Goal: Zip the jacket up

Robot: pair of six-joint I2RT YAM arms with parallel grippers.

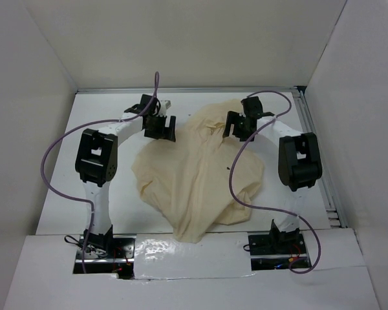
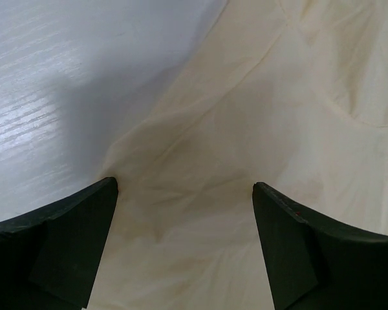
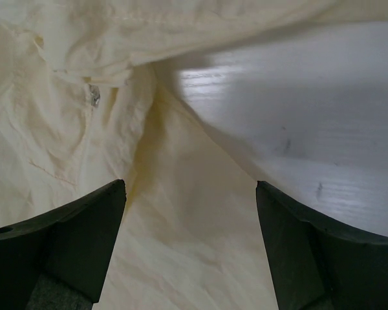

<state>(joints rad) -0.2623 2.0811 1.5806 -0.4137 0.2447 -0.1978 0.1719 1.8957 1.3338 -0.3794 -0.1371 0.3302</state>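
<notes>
One jacket (image 1: pixel 200 174), pale cream-yellow, soft and crumpled, is seen heaped on the counter (image 1: pixel 97 123) between two arms. Two grippers are counted: the left gripper (image 1: pixel 160 126) at the jacket's far-left edge and the right gripper (image 1: pixel 238 126) at its far-right edge. Both are spread wide, with nothing pinched. Fingers are dark, hard, wedge-shaped. Counter is white, glossy. One small shiny metal bit (image 3: pixel 94 95) is shown only by the right wrist view; the whole outline only from the top.

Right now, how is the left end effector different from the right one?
The left end effector hangs over the jacket at its left edge, the right end effector at its right edge. The right one sees a small shiny piece; the left sees plain cloth. Both are open, holding nothing.
</notes>
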